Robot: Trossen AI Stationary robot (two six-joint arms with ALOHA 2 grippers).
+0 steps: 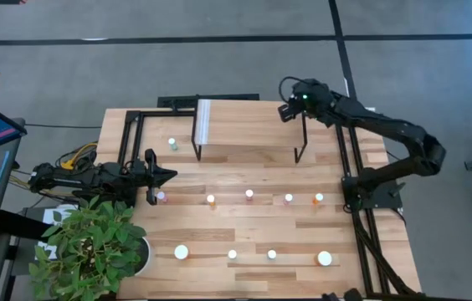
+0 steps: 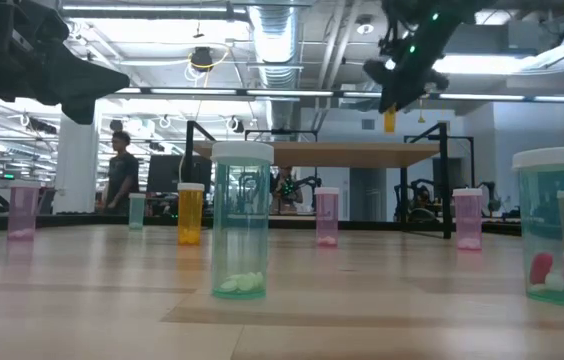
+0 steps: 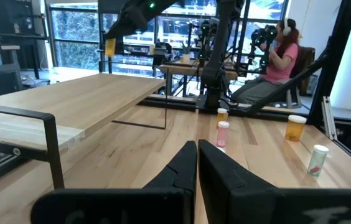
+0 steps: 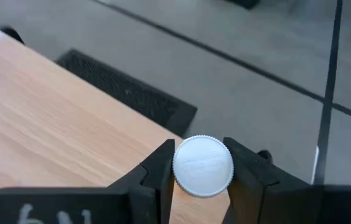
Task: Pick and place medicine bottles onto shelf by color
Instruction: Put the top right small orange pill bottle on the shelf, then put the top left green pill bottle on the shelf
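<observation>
The shelf [image 1: 248, 125] is a raised light-wood platform on thin black legs at the table's far middle. My right gripper [image 1: 289, 107] hangs over its far right corner, shut on an orange bottle [image 2: 389, 121] with a white cap. My left gripper [image 1: 169, 176] is shut and hovers level at the table's left side, near a pink bottle [image 1: 161, 197] and touching nothing. Several small bottles stand upright on the tabletop: a green one [image 1: 172, 144], a row across the middle [image 1: 249, 195], and a near row with two larger ones [image 1: 182, 252] [image 1: 325, 258]. My right gripper [image 4: 202, 168] pinches the orange bottle by its white cap [image 4: 188, 165], one finger [image 4: 160, 171] on each side of the cap's rim. The fingers come from above, at a slant. The bottle [image 3: 109, 45] hangs upright below them, lifted clear above the shelf top [image 2: 362, 153].
A potted plant [image 1: 94, 247] stands at the near left corner beside the left arm. Black frame rails [image 1: 127, 138] run along the table's left and right sides. A person [image 3: 278, 53] sits beyond the table. Bare wood lies between the bottle rows.
</observation>
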